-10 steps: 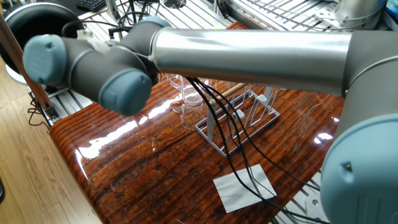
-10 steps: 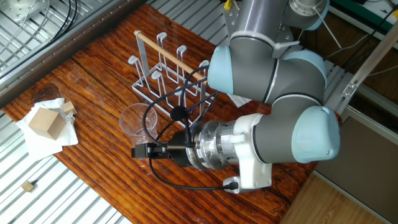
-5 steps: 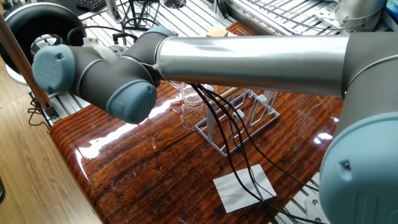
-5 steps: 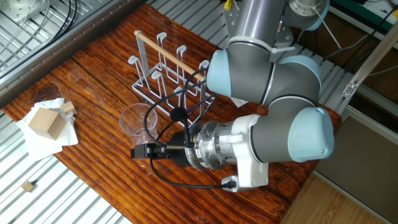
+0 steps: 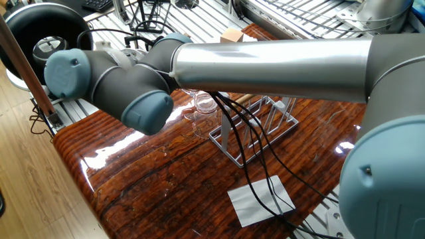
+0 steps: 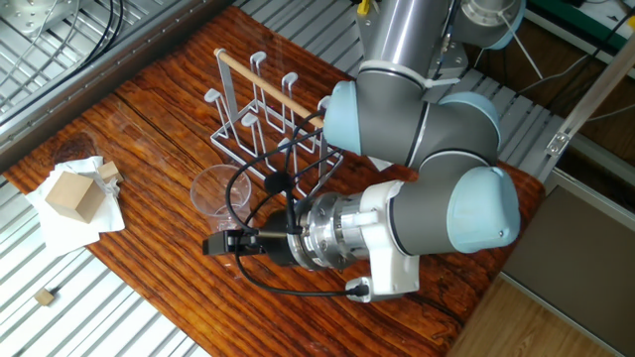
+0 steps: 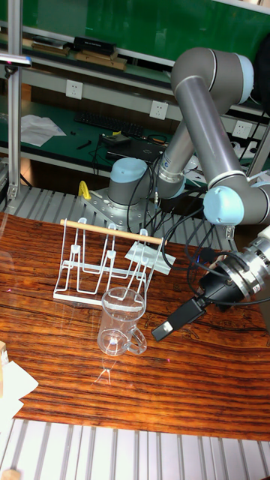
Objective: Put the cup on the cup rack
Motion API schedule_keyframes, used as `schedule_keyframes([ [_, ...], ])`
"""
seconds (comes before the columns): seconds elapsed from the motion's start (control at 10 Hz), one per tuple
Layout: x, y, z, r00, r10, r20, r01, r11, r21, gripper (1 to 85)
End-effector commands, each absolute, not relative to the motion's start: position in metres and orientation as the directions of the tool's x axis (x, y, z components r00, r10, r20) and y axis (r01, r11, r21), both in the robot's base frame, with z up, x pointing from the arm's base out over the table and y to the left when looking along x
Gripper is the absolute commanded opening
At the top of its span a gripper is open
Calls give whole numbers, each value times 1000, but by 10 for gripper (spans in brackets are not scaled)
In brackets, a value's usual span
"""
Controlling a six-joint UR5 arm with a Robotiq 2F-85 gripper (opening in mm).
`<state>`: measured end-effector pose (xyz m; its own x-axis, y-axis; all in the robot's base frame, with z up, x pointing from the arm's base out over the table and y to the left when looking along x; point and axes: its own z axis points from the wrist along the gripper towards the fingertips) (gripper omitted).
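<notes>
**K:** Gripper [image 7: 166, 327] status? It sits low over the table [image 7: 195, 382], just off the cup [image 7: 122, 321] on the side away from the paper pile, not touching it. Tip is a dark narrow block in the tall fixed view; same in the other fixed view [image 6: 220, 244].

**M:** Can't tell if the jaws are apart or closed. Fingers read as one dark lump in both views, and the arm's forearm hides the tip completely in one fixed view. Nothing is between them that I can see.

**K:** Cup position?

**M:** Upright on the wood tabletop, mouth up, handle low on the side toward the gripper. It stands just in front of the cup rack [image 7: 101, 262], close to the base wire, not on any peg. In one fixed view it is only partly visible [image 5: 202, 106], behind the arm.

**K:** Rack?

**M:** Standing on its base, wooden rod [image 7: 111, 232] across the top, pegs bare. Black cables [image 6: 260, 190] loop from the wrist over the near corner of the rack.

**K:** Other stuff on the table?

**M:** Wooden block [image 6: 73, 194] on crumpled white paper [image 6: 58, 220] near the table edge, well apart from the cup. White paper sheet [image 5: 260, 200] flat on the far side of the rack.
</notes>
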<state>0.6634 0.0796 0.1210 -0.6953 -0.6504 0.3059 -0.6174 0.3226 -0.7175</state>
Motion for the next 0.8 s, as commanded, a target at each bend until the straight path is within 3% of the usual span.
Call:
schedule_keyframes([
  [0.0, 667, 77, 120, -695, -655, 297, -613, 323, -722, 473],
  [0.2, 673, 73, 128, -680, -662, 315, -613, 279, -739, 430],
  [0.7, 671, 70, 130, -652, -664, 365, -649, 240, -723, 470],
])
